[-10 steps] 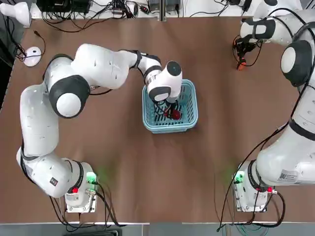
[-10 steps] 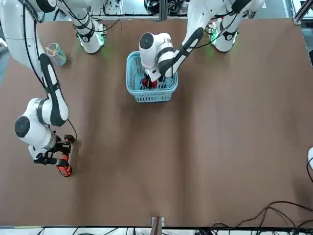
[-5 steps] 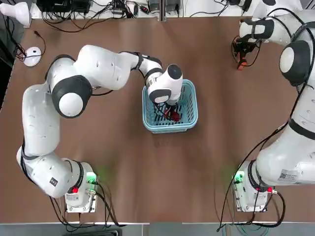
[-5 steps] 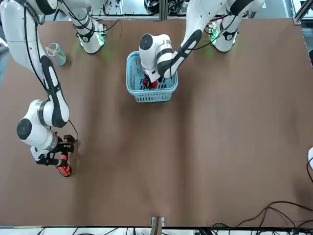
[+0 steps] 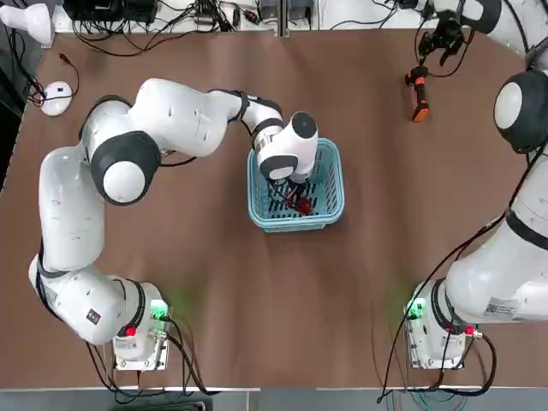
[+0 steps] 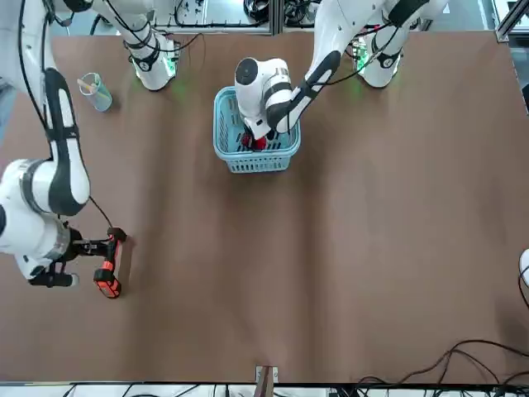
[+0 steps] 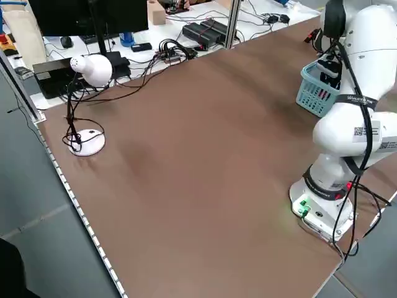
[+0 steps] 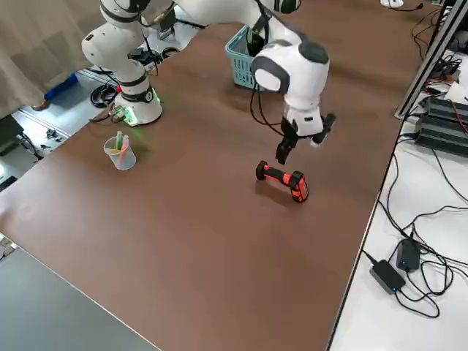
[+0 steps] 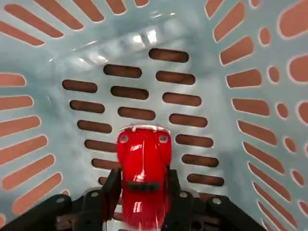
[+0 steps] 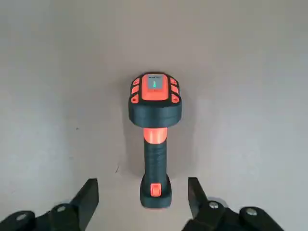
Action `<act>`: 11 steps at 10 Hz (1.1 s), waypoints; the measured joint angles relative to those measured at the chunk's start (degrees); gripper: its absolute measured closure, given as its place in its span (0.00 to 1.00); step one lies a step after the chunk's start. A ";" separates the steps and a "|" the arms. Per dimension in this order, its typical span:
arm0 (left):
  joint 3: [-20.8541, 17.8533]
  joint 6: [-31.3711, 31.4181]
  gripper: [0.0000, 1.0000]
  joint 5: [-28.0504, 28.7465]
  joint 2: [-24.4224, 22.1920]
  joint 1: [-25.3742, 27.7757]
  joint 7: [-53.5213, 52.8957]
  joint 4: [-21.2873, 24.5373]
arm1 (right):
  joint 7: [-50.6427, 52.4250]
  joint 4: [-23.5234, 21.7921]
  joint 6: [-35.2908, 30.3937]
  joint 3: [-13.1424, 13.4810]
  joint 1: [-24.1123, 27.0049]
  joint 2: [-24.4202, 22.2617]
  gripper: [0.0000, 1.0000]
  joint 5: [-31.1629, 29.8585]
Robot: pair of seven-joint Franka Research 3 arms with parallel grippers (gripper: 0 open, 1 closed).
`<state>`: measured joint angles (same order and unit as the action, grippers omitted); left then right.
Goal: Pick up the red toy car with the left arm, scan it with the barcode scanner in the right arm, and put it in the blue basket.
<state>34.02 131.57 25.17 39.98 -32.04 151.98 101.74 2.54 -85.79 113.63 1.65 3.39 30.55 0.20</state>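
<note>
Red and glossy, one red toy car (image 9: 143, 180) sits low inside one blue basket (image 5: 329, 210), our left gripper (image 9: 144, 192) fingers pinching it. One barcode scanner (image 10: 154, 139) lies on the tabletop (image 5: 257, 300); our right gripper (image 10: 142, 197) fingers spread wide above it.

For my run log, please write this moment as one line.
left gripper: shut on red toy car, inside blue basket | right gripper: open above barcode scanner

Overhead cam looks straight down from my base side; front cam faces me across the table (image 5: 214, 282), both share the basket (image 5: 330, 201). Side cams look down diagonally. My wrist cams sit close: left inside basket, right over the scanner (image 10: 154, 139)
</note>
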 joint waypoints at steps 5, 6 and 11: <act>0.14 -2.81 0.53 0.19 -0.38 -0.01 -0.18 -1.21 | 0.00 4.37 -14.12 -0.02 -0.02 -10.35 0.00 -0.01; 0.25 -4.49 0.53 0.20 -1.24 -0.05 -0.37 -1.56 | 0.00 6.47 -18.45 -0.04 -0.02 -11.21 0.00 -0.01; 0.52 -14.81 0.38 -3.65 -14.13 -0.05 -6.28 -3.31 | -0.86 14.28 -30.74 -0.37 -0.64 -15.69 0.00 -0.02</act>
<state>34.54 116.77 21.52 25.86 -32.09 145.71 98.43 1.67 -71.51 82.89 1.27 2.76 14.86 0.18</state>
